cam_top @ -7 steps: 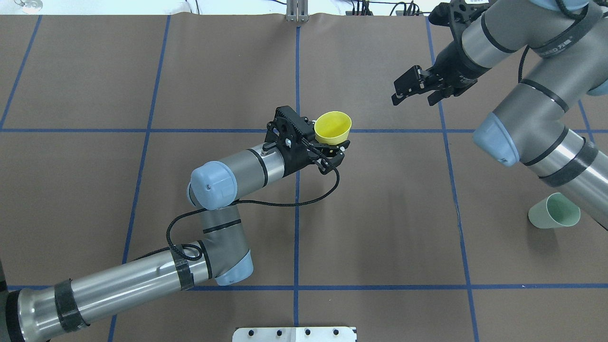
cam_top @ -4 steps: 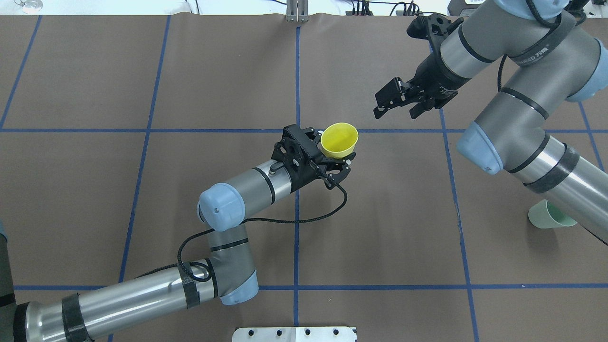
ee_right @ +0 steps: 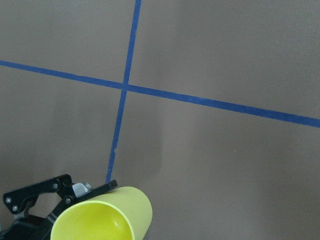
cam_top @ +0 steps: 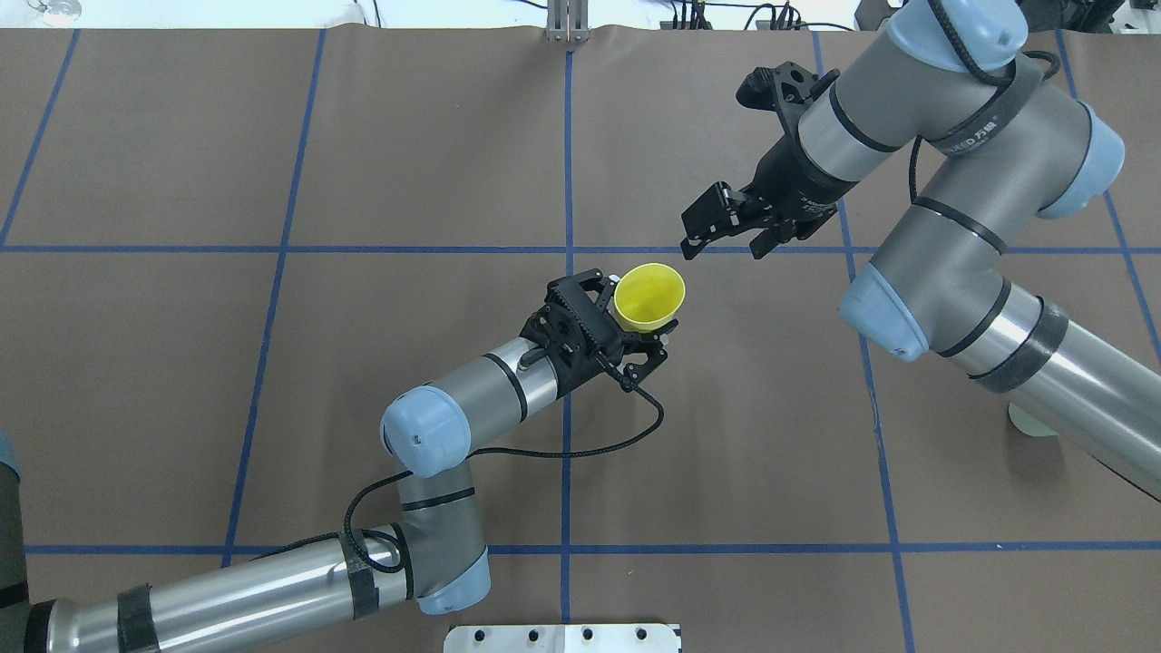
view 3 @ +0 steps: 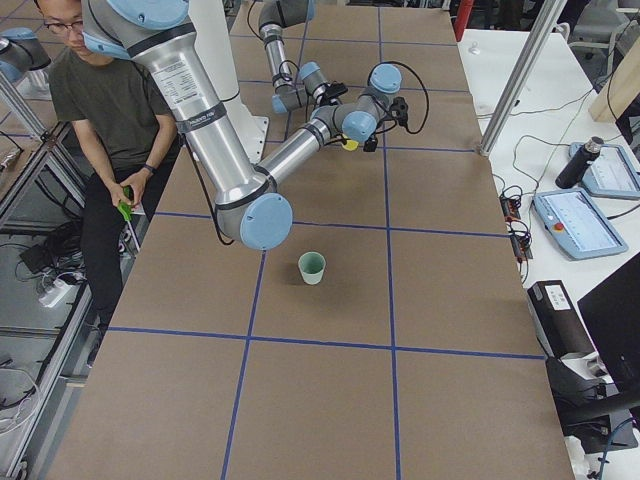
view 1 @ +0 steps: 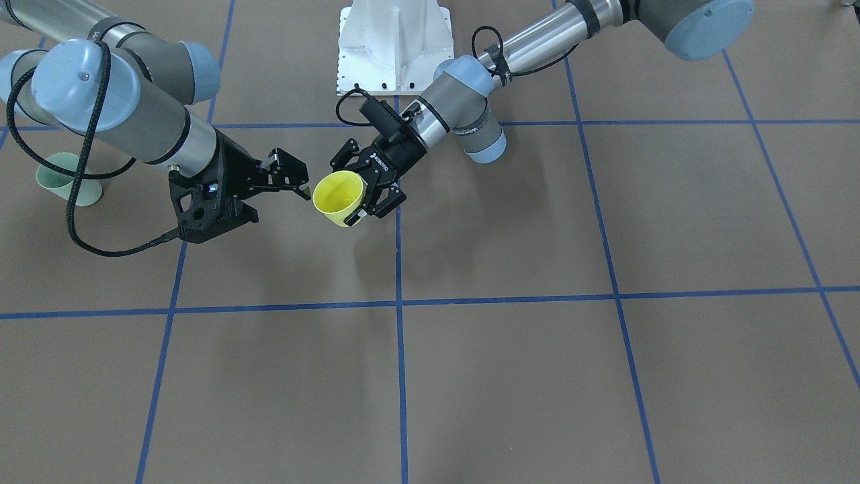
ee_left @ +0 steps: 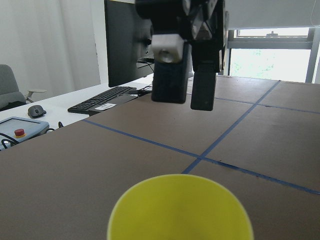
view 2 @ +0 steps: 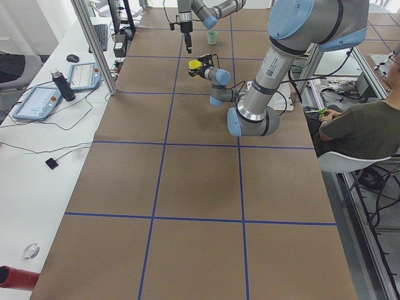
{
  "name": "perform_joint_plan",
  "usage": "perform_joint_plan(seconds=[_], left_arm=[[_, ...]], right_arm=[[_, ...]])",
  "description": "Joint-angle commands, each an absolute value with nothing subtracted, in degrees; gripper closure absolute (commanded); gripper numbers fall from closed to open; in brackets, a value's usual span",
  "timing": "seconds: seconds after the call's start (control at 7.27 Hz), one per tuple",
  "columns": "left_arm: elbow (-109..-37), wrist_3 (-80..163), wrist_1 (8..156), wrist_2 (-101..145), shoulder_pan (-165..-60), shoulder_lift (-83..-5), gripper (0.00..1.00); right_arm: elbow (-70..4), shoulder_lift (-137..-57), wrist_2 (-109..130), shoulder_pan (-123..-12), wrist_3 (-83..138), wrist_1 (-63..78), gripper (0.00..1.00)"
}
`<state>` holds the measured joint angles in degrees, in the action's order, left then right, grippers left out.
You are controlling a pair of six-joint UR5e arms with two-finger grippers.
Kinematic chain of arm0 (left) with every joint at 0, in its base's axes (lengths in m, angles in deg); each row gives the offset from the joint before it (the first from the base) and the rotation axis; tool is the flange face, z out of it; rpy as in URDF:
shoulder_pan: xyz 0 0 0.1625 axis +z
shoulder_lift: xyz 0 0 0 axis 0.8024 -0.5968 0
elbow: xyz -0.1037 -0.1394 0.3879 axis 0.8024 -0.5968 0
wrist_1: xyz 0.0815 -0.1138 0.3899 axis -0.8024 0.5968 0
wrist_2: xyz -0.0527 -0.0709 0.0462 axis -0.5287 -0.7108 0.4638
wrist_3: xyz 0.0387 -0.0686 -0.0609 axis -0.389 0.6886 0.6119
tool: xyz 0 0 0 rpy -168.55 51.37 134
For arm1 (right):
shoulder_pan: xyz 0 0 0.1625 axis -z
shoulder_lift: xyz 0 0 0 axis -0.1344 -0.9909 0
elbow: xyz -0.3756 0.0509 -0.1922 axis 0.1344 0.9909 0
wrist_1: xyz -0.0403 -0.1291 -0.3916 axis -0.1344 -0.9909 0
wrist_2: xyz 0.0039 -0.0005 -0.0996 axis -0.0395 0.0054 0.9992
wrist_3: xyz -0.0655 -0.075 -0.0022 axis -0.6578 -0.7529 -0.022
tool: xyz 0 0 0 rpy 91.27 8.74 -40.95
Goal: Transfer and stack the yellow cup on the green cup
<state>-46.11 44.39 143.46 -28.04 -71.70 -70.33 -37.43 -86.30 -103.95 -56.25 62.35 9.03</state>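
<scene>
Since a second ago your right gripper (cam_top: pixel 723 240) has swung in toward the left gripper (cam_top: pixel 637 326), which has drawn the yellow cup (cam_top: pixel 649 295) slightly back toward the robot's base. Your left gripper is clamped on that cup's lower wall and holds it clear of the table (cam_top: pixel 181 363). The cup is tilted, with its open mouth turned toward the right gripper. It is bright yellow, tapered, plain and handleless, with a clean round rim. Your right gripper has its jaws apart and holds nothing; the cup's rim lies just ahead of its fingertips, not touching. From the left wrist you see what the overhead view does not: the right gripper's two fingers (ee_left: pixel 170 65) hang side by side above and beyond the rim, a narrow gap between them. The right wrist view shows the cup's glossy inside and the left gripper's black linkage against its wall. Overhead, the green cup (cam_top: pixel 1029 422) is little more than a sliver under the right forearm (cam_top: pixel 1070 381). The front-facing view shows it better: it appears to stand upright on the table, well behind the right gripper.
</scene>
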Motion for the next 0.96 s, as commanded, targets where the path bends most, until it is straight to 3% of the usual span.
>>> perform_joint_plan(seconds=[0.0,0.28,0.41,0.55,0.83], left_arm=[[-46.2,44.5,143.6,-27.4,-71.6,-70.4,0.75],[-46.3,44.6,143.6,-27.4,-71.4,-70.5,0.75],[-46.3,44.6,143.6,-27.3,-71.4,-70.6,0.75],[-46.3,44.7,143.6,-27.3,-71.4,-70.5,0.75],[-46.2,44.8,143.5,-26.7,-71.0,-70.7,0.75]], right_arm=[[-35.6,-84.7,-103.6,-54.7,63.1,9.2,0.01],[-35.1,-84.6,-103.4,-53.5,63.2,9.2,0.01],[-35.0,-84.6,-103.3,-52.8,63.3,9.2,0.06],[-35.0,-84.7,-103.3,-52.6,63.4,9.2,0.17],[-35.1,-84.9,-103.3,-52.2,63.5,9.2,0.30]])
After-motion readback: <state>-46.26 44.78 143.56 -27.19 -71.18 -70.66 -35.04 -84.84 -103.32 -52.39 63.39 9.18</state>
